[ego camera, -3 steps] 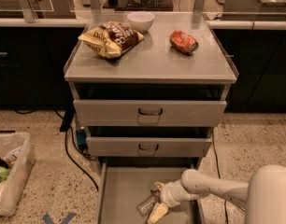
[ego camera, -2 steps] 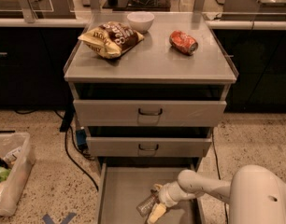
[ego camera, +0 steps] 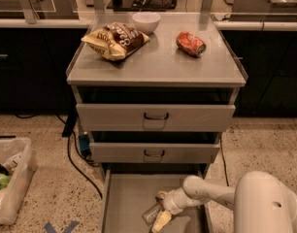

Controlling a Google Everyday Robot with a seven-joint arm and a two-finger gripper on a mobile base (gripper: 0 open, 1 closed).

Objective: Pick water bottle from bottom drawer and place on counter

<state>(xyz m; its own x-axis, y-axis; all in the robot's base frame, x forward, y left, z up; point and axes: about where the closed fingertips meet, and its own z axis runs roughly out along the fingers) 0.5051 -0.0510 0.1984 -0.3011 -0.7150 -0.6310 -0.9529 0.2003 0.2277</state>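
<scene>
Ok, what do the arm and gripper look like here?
The arm is a smooth, rounded white tube with a bulky white shell at lower right. The gripper, down in the bottom drawer, is cream-yellow. No cables or markings show.

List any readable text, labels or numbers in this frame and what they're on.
Nothing reads cleanly.
Chip bag on the counter: large print, too blurred to read.
Crushed red can: white marking, unreadable.
Water bottle in the bottom drawer, at the hand: label too small.
Blue tape mark on the floor: no lettering.
</scene>
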